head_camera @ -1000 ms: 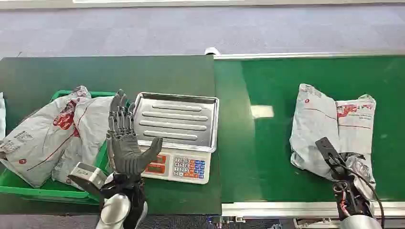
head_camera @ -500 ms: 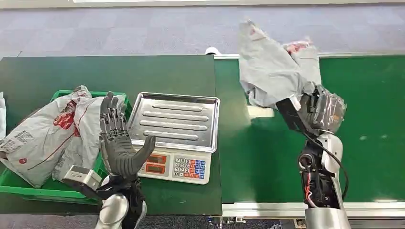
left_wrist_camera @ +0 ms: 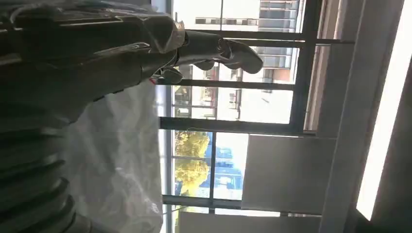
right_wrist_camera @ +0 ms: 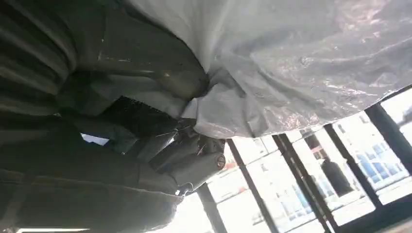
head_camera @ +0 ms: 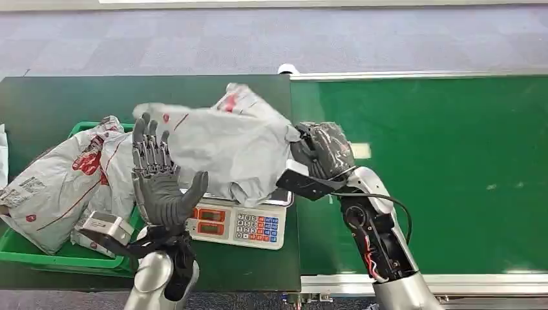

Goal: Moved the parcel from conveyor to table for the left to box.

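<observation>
From the head view, my right hand [head_camera: 321,154] grips the parcel [head_camera: 223,147] by one edge and holds it in the air above the scale [head_camera: 240,223] on the dark counter [head_camera: 77,97]. The green conveyor [head_camera: 439,168] lies to the right, so I judge the carrying is mostly done; putting the parcel down and passing it to my left hand [head_camera: 158,187] for the box [head_camera: 39,252] is left. The left hand is raised beside the parcel, fingers spread, holding nothing. The parcel is a grey plastic mailer with red print, soft and wrinkled, hanging loose.

From the left wrist view, the pale parcel [left_wrist_camera: 121,160] hangs near my left hand [left_wrist_camera: 204,51].

From the right wrist view, my right hand [right_wrist_camera: 160,87] pinches the bunched film of the parcel [right_wrist_camera: 301,63].
</observation>
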`<state>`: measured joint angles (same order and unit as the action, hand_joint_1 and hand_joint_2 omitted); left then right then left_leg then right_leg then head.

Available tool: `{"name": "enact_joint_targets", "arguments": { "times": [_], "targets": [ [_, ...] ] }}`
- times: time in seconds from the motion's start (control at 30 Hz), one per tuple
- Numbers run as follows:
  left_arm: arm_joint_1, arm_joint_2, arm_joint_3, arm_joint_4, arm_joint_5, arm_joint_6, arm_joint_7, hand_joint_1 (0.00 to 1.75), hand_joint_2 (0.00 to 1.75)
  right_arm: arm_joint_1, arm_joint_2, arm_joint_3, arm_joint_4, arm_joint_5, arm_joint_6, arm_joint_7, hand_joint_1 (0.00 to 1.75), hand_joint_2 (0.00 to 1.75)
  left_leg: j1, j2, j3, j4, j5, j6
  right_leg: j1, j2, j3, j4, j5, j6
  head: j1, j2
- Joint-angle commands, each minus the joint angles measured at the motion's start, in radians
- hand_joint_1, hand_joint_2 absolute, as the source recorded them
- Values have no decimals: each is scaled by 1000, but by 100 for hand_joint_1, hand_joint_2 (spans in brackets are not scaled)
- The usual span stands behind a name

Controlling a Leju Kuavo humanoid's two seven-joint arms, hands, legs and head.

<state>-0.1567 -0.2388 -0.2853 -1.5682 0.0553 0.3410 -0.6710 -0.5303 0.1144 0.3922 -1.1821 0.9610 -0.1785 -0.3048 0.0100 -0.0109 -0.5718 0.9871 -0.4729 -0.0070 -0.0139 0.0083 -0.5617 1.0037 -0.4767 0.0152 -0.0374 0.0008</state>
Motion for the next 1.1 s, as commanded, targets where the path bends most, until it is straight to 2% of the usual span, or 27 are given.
{"name": "enact_joint_targets", "arguments": {
  "times": [0.03,0.47,0.57,0.67,0.8,0.87,0.9,1.07,1.1],
  "targets": [
    [-11,7,78,44,22,-11,10,0,175,-55,-32,94,145,42,-3,5,0,175,0,2,2,-1,0,0,0,1,2,-2,1,-1,0,0],
    [3,3,142,-2,-27,16,40,0,175,8,-57,8,14,42,-12,52,0,175,0,0,1,-1,0,1,0,-1,1,-1,0,-1,0,0],
    [13,14,141,-29,-84,24,52,0,175,70,-71,-57,-111,-24,-24,55,0,175,0,0,1,-1,0,0,0,-2,1,-1,0,-1,0,0],
    [9,37,91,-24,-203,-9,117,0,175,144,-99,-104,-251,-126,-2,11,0,175,0,-2,1,-1,1,1,1,-5,2,-2,0,-1,0,0],
    [-53,40,-11,104,-566,-72,361,0,175,257,-59,-167,-435,-268,1,-83,0,175,0,-5,0,0,0,0,0,-6,1,-1,-1,0,0,0],
    [-93,22,-30,185,-657,-65,407,0,175,278,-39,-165,-477,-277,6,-98,0,175,0,-7,-1,-1,1,0,0,-8,1,-1,-1,-1,0,0],
    [-139,22,-61,270,-790,-96,511,0,175,283,-26,-160,-492,-290,10,-111,0,175,-1,-6,-1,-1,1,0,-1,-7,1,-1,-1,-1,0,0],
    [-148,12,-55,295,-798,-92,508,0,175,277,-22,-158,-483,-289,9,-112,0,175,0,-2,0,-1,1,0,0,-4,1,-1,0,-1,0,0],
    [-173,8,-67,341,-866,-166,568,0,175,278,-19,-153,-486,-289,1,-138,0,175,0,-2,0,-1,0,0,0,-3,0,-1,0,-1,0,0]
  ]
}}
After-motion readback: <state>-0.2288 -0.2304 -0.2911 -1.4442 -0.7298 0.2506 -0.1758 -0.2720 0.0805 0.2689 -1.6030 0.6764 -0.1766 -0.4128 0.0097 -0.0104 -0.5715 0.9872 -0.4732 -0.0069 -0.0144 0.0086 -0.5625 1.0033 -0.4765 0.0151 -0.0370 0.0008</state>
